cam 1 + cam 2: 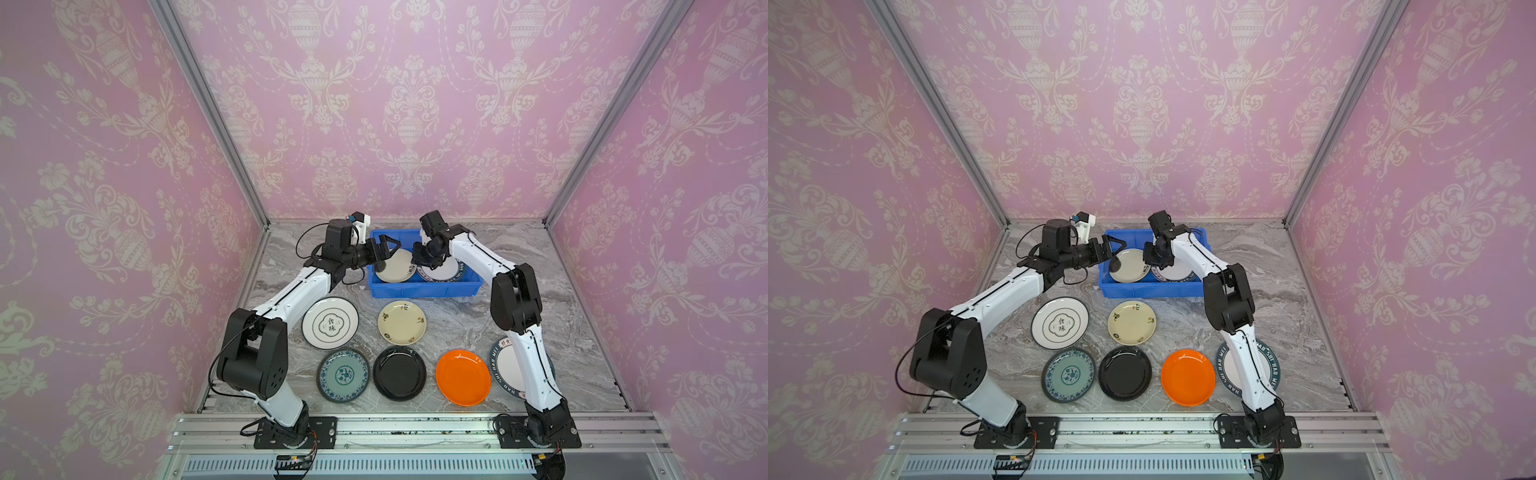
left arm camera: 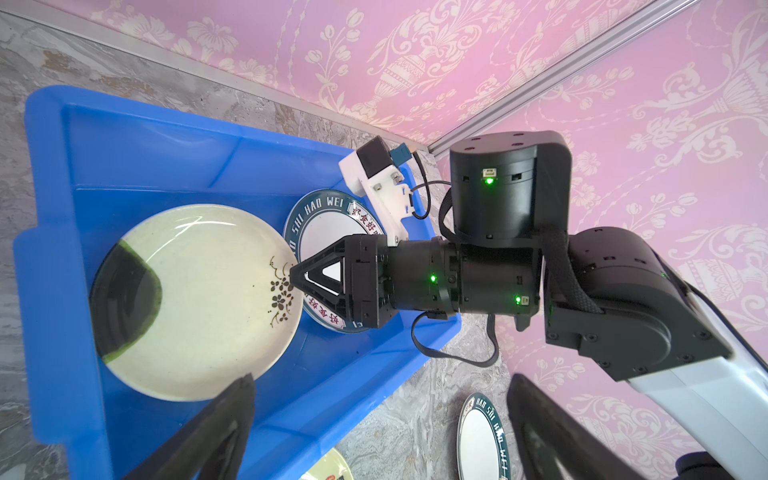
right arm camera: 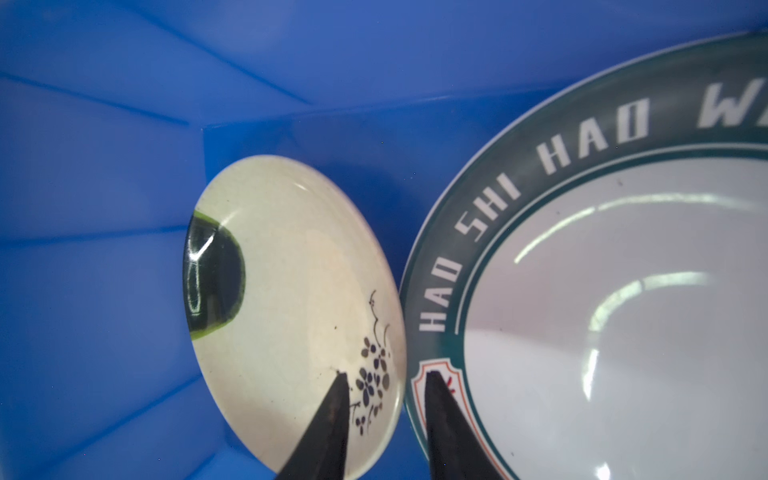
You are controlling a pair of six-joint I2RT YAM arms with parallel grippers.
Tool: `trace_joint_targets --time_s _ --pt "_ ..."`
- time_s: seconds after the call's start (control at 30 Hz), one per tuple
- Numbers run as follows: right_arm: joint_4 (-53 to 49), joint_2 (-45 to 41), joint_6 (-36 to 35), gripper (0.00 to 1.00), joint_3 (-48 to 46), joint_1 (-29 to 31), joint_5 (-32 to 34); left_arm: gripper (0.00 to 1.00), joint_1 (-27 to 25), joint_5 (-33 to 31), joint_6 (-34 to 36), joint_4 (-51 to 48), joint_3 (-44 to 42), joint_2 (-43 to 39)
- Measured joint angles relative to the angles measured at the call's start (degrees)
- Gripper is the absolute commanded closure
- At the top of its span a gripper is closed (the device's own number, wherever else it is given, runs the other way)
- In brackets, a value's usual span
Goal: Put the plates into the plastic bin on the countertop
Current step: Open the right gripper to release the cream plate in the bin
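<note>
Cream plate [image 3: 291, 291] in blue plastic bin [image 1: 424, 289] on countertop [image 1: 478, 320], just beside lettered-rim plate [image 3: 623, 291].
Only in the right wrist view is the right gripper [image 3: 386, 378] seen slightly parted astride the cream rim, nothing pinched. Left gripper [image 1: 390, 254] is spread wide, empty. Dark green patch and flower sprig are seen on the plate.

Light is bright and even, coming from overhead, so shadows beneath the plates stay faint and short. In both top views the black plate [image 1: 399, 374] carries small glints, and the walls [image 1: 104, 208] bow toward the edges. In the right wrist view pale streaks glare across the lettered plate [image 3: 623, 311] — the right fingers [image 3: 328, 432] are soft. The left wrist view is sharp, except for its blurred left fingers [image 2: 220, 436].
</note>
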Motion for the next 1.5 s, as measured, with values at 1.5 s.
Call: trace_joint_targets --time_s 1.5 --pt "-2.27 -4.81 -2.34 0.71 -10.03 -7.52 11.78 0.03 -0.02 -1.05 0.02 0.37 -1.49 0.09"
